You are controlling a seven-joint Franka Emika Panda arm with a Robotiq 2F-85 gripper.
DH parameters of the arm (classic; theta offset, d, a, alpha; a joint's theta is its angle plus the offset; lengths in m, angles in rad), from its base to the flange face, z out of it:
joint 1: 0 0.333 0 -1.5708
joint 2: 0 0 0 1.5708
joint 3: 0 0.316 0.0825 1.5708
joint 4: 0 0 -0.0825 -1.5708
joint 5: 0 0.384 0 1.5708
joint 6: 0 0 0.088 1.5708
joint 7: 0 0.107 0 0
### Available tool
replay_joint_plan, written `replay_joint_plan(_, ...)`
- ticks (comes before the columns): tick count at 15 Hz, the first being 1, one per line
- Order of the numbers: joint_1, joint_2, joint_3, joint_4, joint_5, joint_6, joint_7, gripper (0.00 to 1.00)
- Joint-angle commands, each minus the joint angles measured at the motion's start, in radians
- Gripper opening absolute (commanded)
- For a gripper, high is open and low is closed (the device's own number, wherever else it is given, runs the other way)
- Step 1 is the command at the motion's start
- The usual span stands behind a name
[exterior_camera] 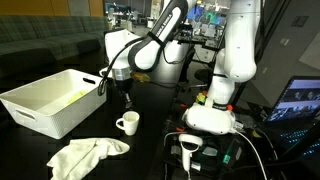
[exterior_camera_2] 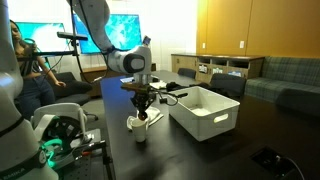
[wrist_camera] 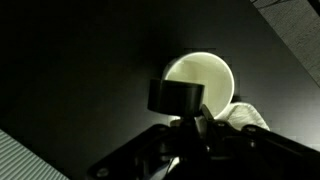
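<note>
A white mug (exterior_camera: 127, 123) stands on the black table (exterior_camera: 160, 105), also seen as the mug (exterior_camera_2: 140, 123) and, from straight above, the mug (wrist_camera: 205, 80). My gripper (exterior_camera: 127, 100) hangs just above it, pointing down; it is the gripper (exterior_camera_2: 143, 104) and the gripper (wrist_camera: 190, 125). Its fingers are shut on a short black cylinder (wrist_camera: 175, 97), which hides part of the mug's rim in the wrist view. How the cylinder is gripped is hard to make out in the dark. A crumpled white cloth (exterior_camera: 85, 155) lies in front of the mug and shows beside it as the cloth (wrist_camera: 245, 115).
A white plastic bin (exterior_camera: 55, 98) stands next to the mug, also the bin (exterior_camera_2: 205, 110). The arm's white base (exterior_camera: 215, 115) sits at the table edge with cables. A laptop (exterior_camera: 300, 100) is beyond it. A person (exterior_camera_2: 25, 70) sits at the side.
</note>
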State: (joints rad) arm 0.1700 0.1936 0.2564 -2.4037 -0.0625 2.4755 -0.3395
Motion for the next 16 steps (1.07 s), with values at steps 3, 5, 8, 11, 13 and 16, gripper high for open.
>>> replay_joint_plan(3,0.029,0.008,0.007,0.028,-0.008,-0.041,-0.001,0.03)
replay_joint_plan(5,0.029,0.01,0.008,0.025,0.0,-0.036,-0.01,0.03)
replay_joint_plan(8,0.027,0.022,0.01,0.029,0.007,-0.034,-0.024,0.03)
replay_joint_plan(11,0.029,0.027,0.012,0.027,0.005,-0.03,-0.022,0.03)
replay_joint_plan(13,0.033,0.036,0.011,0.033,-0.003,-0.03,-0.012,0.03)
replay_joint_plan(16,0.037,0.054,0.008,0.045,-0.013,-0.024,-0.005,0.03)
